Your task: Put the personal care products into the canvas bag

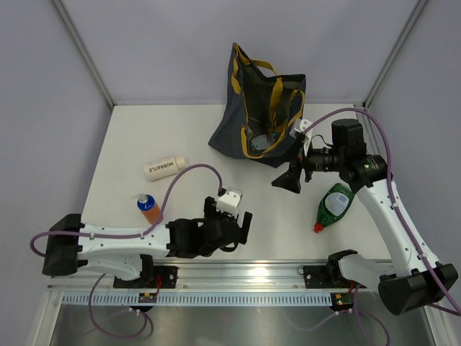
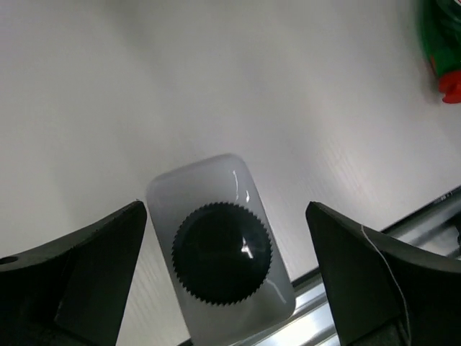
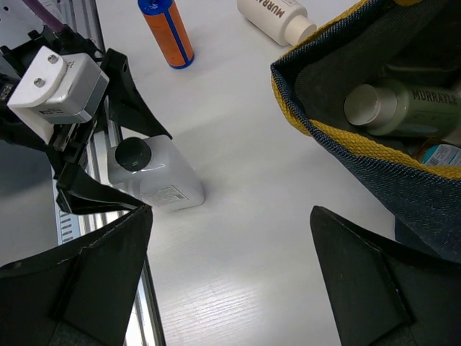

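Two black fingers (image 2: 86,274) of the left gripper (image 2: 225,209) stand wide apart at the bottom of the left wrist view. They flank the squat white plastic bottle with the ribbed black screw cap (image 2: 222,252), and neither touches it. That bottle seems to stand upright by the metal rail (image 1: 238,270), cap pointing up at the hand, its rounded-rectangle shoulder slightly askew to the fingers. I judge this arm the nearer, and a straight close should catch the smooth flat sides.

Further up the overhead frame, the slim orange bottle with the blue cap (image 1: 149,208) stands at left. The glossy green bottle with the red cap (image 1: 334,204) lies at right, and the cream labelled cylinder (image 1: 164,168) lies sideways. The right gripper (image 1: 287,178), spread wide and empty, hangs beside the slumped navy canvas bag with mustard trim (image 1: 230,133) at top centre, which has at least one pale bottle (image 3: 403,108) inside.
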`<state>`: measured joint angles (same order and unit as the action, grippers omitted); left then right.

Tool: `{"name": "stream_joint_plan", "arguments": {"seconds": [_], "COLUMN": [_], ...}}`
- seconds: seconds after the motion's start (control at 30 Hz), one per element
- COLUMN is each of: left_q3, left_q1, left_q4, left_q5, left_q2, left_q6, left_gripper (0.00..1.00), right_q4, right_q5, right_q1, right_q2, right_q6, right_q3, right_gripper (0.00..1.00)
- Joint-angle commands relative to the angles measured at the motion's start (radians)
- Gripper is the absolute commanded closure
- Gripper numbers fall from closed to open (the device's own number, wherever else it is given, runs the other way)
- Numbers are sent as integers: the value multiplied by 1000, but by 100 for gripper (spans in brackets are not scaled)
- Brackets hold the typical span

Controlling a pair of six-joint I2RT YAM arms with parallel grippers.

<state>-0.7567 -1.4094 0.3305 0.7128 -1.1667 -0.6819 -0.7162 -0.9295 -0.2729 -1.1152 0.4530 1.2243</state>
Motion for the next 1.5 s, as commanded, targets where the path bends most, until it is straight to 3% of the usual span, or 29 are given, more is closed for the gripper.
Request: {"name": "stream_joint_plan", "arguments": {"seconds": [0.0, 0.13, 0.17, 0.27, 0.37, 0.47, 0.5, 0.53, 0.6, 0.67, 0.7, 0.77, 0.8, 0.87, 0.9, 0.93, 1.0, 1.13, 1.37, 1.47], "left_q3": [-107, -118, -116, -113, -79, -9, 5, 13, 11, -7, -36, -67, -93, -115, -125, -131, -142, -159, -190, -208], "left_q1": [-7, -5, -5, -5, 15, 140, 185, 273, 364, 479, 512, 576, 587, 610, 613, 618, 630, 635, 636, 642], "left_q4": [80, 99, 96, 90, -3, -194, -246, -295, -323, -323, -323, -309, -305, -304, -309, -320, -324, -381, -433, -436], "left_q5": [191, 208, 202, 186, 131, -114, -272, -335, -534, -660, -779, -883, -951, -1018, -1065, -1090, -1160, -1239, -1260, -1253], "left_q2": [-95, -126, -117, -94, -15, 131, 168, 223, 262, 286, 285, 279, 269, 260, 257, 256, 248, 237, 197, 191], "left_q6": [-149, -171, -163, -137, -36, 148, 171, 188, 260, 333, 353, 390, 419, 455, 461, 466, 470, 459, 447, 452], "left_gripper": [5, 40, 64, 100, 100, 100, 100, 100, 100, 100, 100, 100, 100, 100, 100, 100, 100, 100, 100, 100], "right_q4": [47, 44, 43, 34, 0, -155, -207, -330, -408, -411, -393, -298, -245, 77, 221, 365, 469, 495, 382, 334], "right_q5": [17, 20, 20, 24, 11, -113, -144, -178, -230, -255, -258, -255, -244, -139, -79, -50, 6, -41, -227, -236], "right_q1": [3, 3, 3, 3, 3, 3, 1, 1, 1, -3, -8, -55, -78, -159, -188, -212, -261, -285, -350, -373], "right_q2": [29, 40, 40, 40, 29, -6, -38, -55, -107, -141, -178, -208, -219, -196, -166, -157, -147, -179, -222, -233], "right_q6": [-27, -25, -25, -16, 30, 233, 404, 512, 760, 823, 819, 738, 601, 336, 74, 29, -127, -168, -65, -19], "right_q3": [-11, -20, -22, -25, -22, -6, -2, -2, -17, -52, -60, -62, -63, -109, -165, -180, -195, -174, -141, -128], "right_gripper": [1, 1, 0, 1, 0, 0, 0, 1, 0, 1, 0, 0, 1, 1, 1, 1, 1, 0, 1, 2]}}
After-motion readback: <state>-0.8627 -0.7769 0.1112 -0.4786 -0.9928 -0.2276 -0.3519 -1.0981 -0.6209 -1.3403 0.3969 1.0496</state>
